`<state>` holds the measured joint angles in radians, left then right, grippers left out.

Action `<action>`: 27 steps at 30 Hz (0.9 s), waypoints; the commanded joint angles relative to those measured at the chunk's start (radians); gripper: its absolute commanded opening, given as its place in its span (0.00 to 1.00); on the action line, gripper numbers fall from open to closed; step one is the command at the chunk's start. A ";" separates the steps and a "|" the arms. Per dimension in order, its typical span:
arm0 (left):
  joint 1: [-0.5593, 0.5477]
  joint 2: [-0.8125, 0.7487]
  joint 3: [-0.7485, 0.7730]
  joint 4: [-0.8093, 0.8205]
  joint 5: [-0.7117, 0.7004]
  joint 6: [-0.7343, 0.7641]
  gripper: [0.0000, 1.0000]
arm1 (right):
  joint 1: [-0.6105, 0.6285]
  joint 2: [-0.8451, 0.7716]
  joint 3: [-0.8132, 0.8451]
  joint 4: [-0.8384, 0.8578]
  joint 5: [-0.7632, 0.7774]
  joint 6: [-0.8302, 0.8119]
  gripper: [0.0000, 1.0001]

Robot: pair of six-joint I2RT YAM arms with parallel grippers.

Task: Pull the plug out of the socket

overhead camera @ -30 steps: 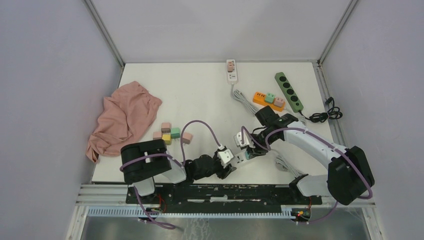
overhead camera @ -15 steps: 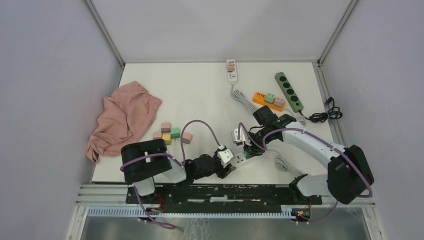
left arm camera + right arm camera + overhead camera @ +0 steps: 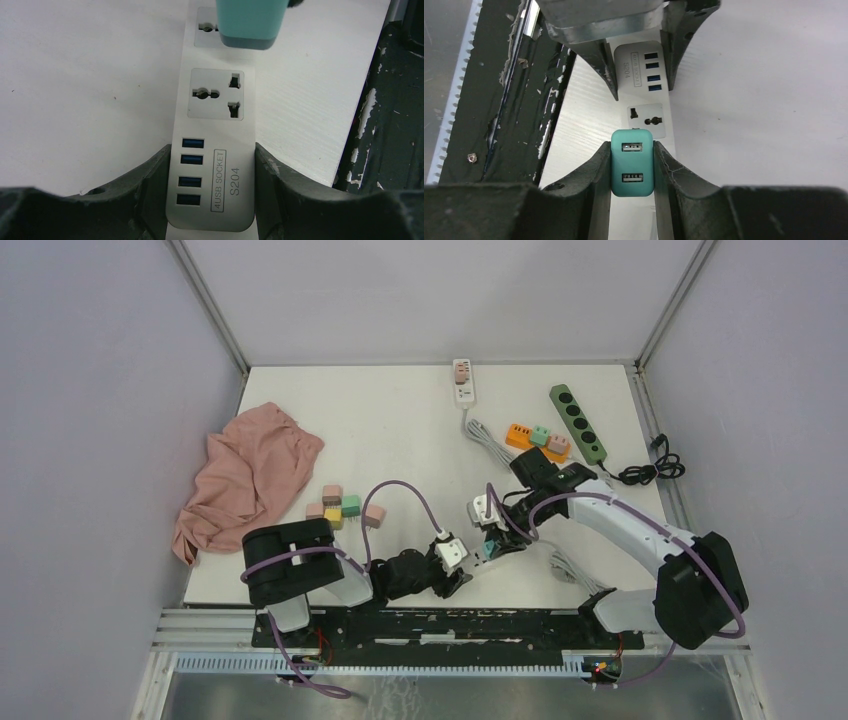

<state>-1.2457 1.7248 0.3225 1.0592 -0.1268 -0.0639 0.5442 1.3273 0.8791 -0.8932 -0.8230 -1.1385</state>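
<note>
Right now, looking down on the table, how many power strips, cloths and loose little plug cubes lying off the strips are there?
Power strips: 4 (far white strip, green strip, orange strip, near white strip)
Cloths: 1 (pink cloth)
Loose plug cubes: 5 (three pink, one yellow, one green)
Total: 10

A white counter [image 3: 400, 430] sits boxed in by plain lilac-grey walls [image 3: 100, 390]. Metal posts [image 3: 208, 305] rise from the counter's far corners.
</note>
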 commanded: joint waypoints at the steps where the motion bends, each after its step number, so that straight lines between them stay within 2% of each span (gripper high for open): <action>1: 0.000 0.013 0.009 -0.015 -0.017 -0.004 0.03 | -0.038 -0.040 0.065 -0.006 -0.068 0.040 0.00; 3: 0.000 0.002 0.009 -0.019 -0.031 -0.009 0.03 | -0.065 -0.051 0.068 -0.002 -0.099 0.061 0.00; 4: -0.001 -0.009 0.009 -0.026 -0.036 -0.013 0.08 | -0.074 -0.056 0.069 -0.001 -0.121 0.077 0.00; 5: 0.000 -0.023 0.011 -0.034 -0.040 -0.017 0.15 | -0.082 -0.058 0.075 -0.001 -0.141 0.093 0.00; 6: -0.001 -0.042 0.014 -0.044 -0.044 -0.023 0.28 | -0.086 -0.060 0.080 -0.001 -0.158 0.110 0.00; 8: 0.000 -0.081 0.022 -0.070 -0.045 -0.040 0.48 | -0.091 -0.055 0.094 -0.001 -0.177 0.146 0.00; 10: 0.000 -0.119 0.033 -0.089 -0.037 -0.060 0.61 | -0.095 -0.040 0.113 -0.003 -0.176 0.191 0.00; 12: 0.000 -0.157 0.043 -0.113 -0.030 -0.073 0.70 | -0.096 -0.020 0.140 -0.027 -0.168 0.216 0.00; 16: 0.000 -0.239 0.043 -0.169 -0.039 -0.079 0.79 | -0.111 0.000 0.173 -0.039 -0.198 0.285 0.00; 21: 0.000 -0.364 0.026 -0.246 -0.048 -0.082 0.85 | -0.142 -0.008 0.176 0.020 -0.261 0.423 0.00; 27: 0.000 -0.519 0.014 -0.339 -0.051 -0.104 0.89 | -0.184 -0.009 0.155 0.159 -0.320 0.680 0.00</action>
<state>-1.2457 1.2972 0.3367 0.7738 -0.1558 -0.1303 0.3824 1.3251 1.0115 -0.8581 -1.0397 -0.6739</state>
